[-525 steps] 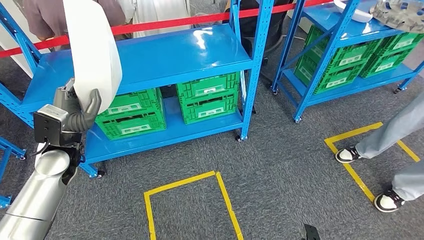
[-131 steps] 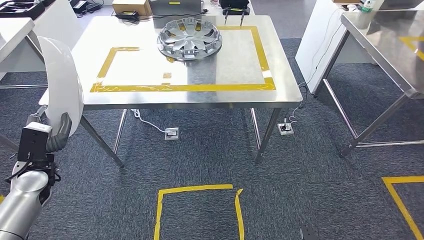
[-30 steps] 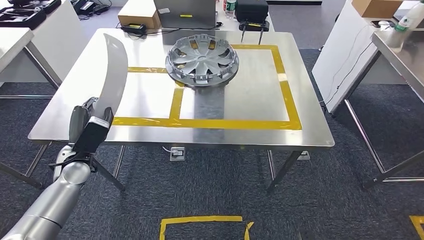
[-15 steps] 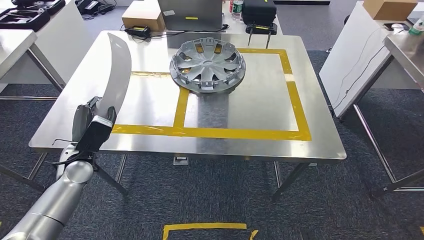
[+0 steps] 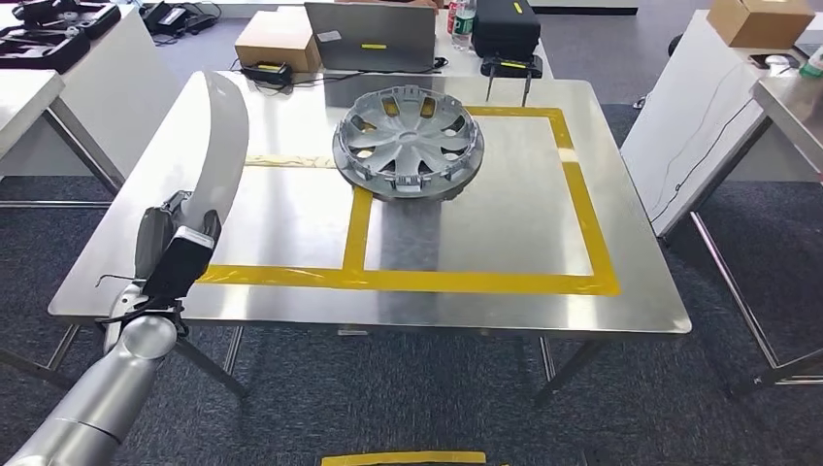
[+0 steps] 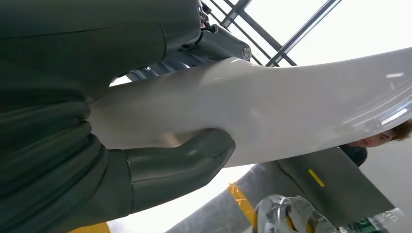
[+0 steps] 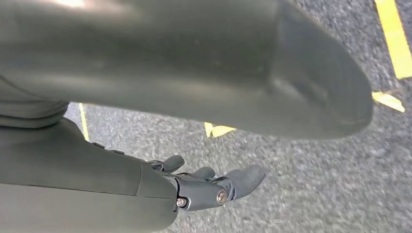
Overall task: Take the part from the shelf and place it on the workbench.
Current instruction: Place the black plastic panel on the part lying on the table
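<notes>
The long, curved white part (image 5: 218,146) is gripped at its lower end by the left hand (image 5: 165,248) and held upright over the tabletop's (image 5: 485,223) left edge, while the right hand (image 7: 214,187) is held empty, fingers loosely apart.

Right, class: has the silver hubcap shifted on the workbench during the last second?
No. The hubcap still sits over the same yellow tape junction on the workbench; the whole view shifted because the camera moved.
</notes>
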### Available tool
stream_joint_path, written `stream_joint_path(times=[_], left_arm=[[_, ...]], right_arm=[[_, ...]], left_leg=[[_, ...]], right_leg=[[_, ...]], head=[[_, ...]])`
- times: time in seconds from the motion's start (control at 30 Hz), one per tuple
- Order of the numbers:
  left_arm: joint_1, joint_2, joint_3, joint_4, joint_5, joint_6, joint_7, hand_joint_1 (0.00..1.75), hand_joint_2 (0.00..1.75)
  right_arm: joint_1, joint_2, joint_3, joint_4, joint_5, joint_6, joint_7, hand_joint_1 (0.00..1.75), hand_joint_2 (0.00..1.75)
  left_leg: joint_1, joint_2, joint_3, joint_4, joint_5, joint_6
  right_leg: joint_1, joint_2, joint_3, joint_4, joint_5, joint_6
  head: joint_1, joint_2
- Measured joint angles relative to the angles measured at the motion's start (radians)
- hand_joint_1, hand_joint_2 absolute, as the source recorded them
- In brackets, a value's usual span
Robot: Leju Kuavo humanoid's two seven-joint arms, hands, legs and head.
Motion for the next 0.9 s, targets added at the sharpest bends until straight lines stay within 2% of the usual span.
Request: stream_joint_path(times=[0.07, 0.1, 0.17, 0.2, 0.23, 0.27, 0.33, 0.37, 0.4, 0.43, 0.5, 0.7, 0.9], left_arm=[[-0.003, 0.002, 0.0, -0.001, 0.0, 0.0, 0.0, 1.75, 1.75], [-0.005, 0.002, 0.0, -0.001, 0.0, 0.0, 0.0, 1.75, 1.75], [-0.007, 0.001, 0.0, 0.001, 0.0, 0.0, 0.0, 1.75, 1.75], [-0.005, 0.001, 0.0, 0.003, 0.0, 0.0, 0.0, 1.75, 1.75], [-0.004, 0.001, 0.0, 0.004, 0.0, 0.0, 0.001, 1.75, 1.75], [-0.003, 0.0, 0.0, 0.005, -0.001, 0.0, 0.001, 1.75, 1.75], [-0.004, -0.001, 0.0, 0.006, -0.003, 0.0, 0.003, 1.75, 1.75], [-0.006, -0.002, 0.0, 0.007, -0.005, -0.002, 0.005, 1.75, 1.75], [-0.008, -0.002, 0.0, 0.008, -0.007, -0.005, 0.007, 1.75, 1.75], [-0.009, -0.003, 0.0, 0.009, -0.009, -0.009, 0.009, 1.75, 1.75], [-0.01, -0.003, 0.0, 0.011, -0.011, -0.015, 0.011, 1.75, 1.75], [-0.011, -0.004, -0.001, 0.012, -0.02, -0.019, 0.013, 1.75, 1.75], [-0.012, -0.004, -0.001, 0.012, -0.027, -0.024, 0.021, 1.75, 1.75]], right_arm=[[-0.001, 0.0, 0.0, 0.0, 0.002, 0.0, 0.001, 0.0, 0.0], [-0.002, 0.001, 0.0, 0.0, 0.003, 0.0, 0.001, 0.0, 0.0], [-0.005, 0.0, 0.0, 0.0, 0.005, -0.001, 0.002, 0.0, 0.0], [-0.005, 0.0, 0.0, 0.0, 0.006, -0.001, 0.003, 0.0, 0.0], [-0.004, 0.0, 0.0, 0.0, 0.006, -0.001, 0.004, 0.0, 0.0], [-0.004, 0.0, 0.0, 0.0, 0.006, -0.001, 0.005, 0.0, 0.0], [-0.004, 0.0, 0.0, 0.0, 0.007, -0.001, 0.005, 0.0, 0.0], [-0.004, -0.001, 0.0, 0.0, 0.007, -0.001, 0.005, 0.0, 0.0], [-0.005, -0.001, 0.0, 0.0, 0.008, -0.001, 0.005, 0.0, 0.0], [-0.006, -0.001, 0.0, 0.001, 0.008, 0.0, 0.005, 0.0, 0.0], [-0.006, -0.002, 0.0, 0.001, 0.009, 0.0, 0.005, 0.0, 0.0], [-0.006, -0.002, 0.0, 0.001, 0.012, 0.006, 0.003, 0.0, 0.0], [-0.006, -0.002, 0.0, 0.001, 0.017, 0.009, -0.001, 0.0, 0.0]], left_leg=[[0.002, -0.002, 0.008, -0.005, -0.006, 0.015], [0.003, -0.002, 0.013, -0.008, -0.009, 0.021], [0.001, -0.002, 0.022, -0.008, -0.02, 0.028], [0.0, -0.002, 0.029, -0.008, -0.026, 0.03], [-0.002, -0.002, 0.037, -0.007, -0.033, 0.03], [-0.003, -0.003, 0.048, -0.007, -0.041, 0.029], [-0.004, -0.004, 0.07, -0.005, -0.058, 0.025], [-0.006, -0.004, 0.079, -0.004, -0.065, 0.021], [-0.007, -0.006, 0.083, -0.004, -0.071, 0.017], [-0.009, -0.007, 0.083, -0.002, -0.075, 0.014], [-0.01, -0.008, 0.083, -0.004, -0.077, 0.012], [-0.01, -0.003, 0.095, -0.022, -0.077, 0.007], [-0.009, -0.002, 0.098, -0.026, -0.075, 0.0]], right_leg=[[-0.003, -0.001, -0.011, 0.03, -0.016, 0.01], [-0.003, -0.002, -0.034, 0.075, -0.034, 0.014], [-0.002, -0.002, -0.119, 0.214, -0.079, 0.017], [-0.001, -0.002, -0.162, 0.272, -0.089, 0.017], [0.0, -0.002, -0.191, 0.298, -0.077, 0.016], [0.001, -0.002, -0.199, 0.282, -0.043, 0.014], [0.003, -0.002, -0.165, 0.154, 0.058, 0.004], [0.006, -0.002, -0.141, 0.091, 0.091, -0.003], [0.009, -0.002, -0.122, 0.046, 0.106, -0.008], [0.011, -0.002, -0.112, 0.023, 0.108, -0.011], [0.011, 0.0, -0.107, 0.013, 0.1, -0.01], [0.012, 0.003, -0.104, 0.012, 0.094, -0.019], [0.012, 0.002, -0.103, 0.012, 0.093, -0.022]], head=[[0.002, 0.0], [0.004, 0.0], [0.007, 0.0], [0.008, 0.0], [0.008, 0.0], [0.008, 0.0], [0.009, 0.0], [0.008, 0.0], [0.008, 0.0], [0.007, 0.0], [0.006, 0.0], [0.005, 0.0], [0.005, 0.0]])
